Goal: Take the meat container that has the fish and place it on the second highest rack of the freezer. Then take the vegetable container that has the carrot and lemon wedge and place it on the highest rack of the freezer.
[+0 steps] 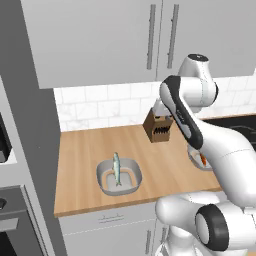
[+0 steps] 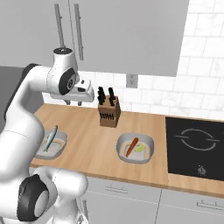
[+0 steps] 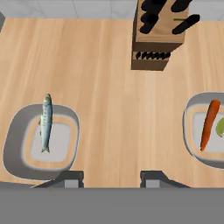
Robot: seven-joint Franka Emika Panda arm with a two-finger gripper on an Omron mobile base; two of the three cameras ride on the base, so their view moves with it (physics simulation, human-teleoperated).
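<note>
The gripper (image 3: 112, 178) hangs high over the wooden counter (image 3: 105, 109), its 2 fingers spread with nothing between them. Below and left sits the meat container (image 3: 17, 144), the fish (image 3: 46, 122) lying across its rim. Right: the vegetable container (image 3: 189, 131) with carrot (image 3: 209, 124).

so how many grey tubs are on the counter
2. The tub with the fish sits on the counter's left part; the tub with the carrot sits to the right, nearer the cooktop. None looks hidden.
</note>
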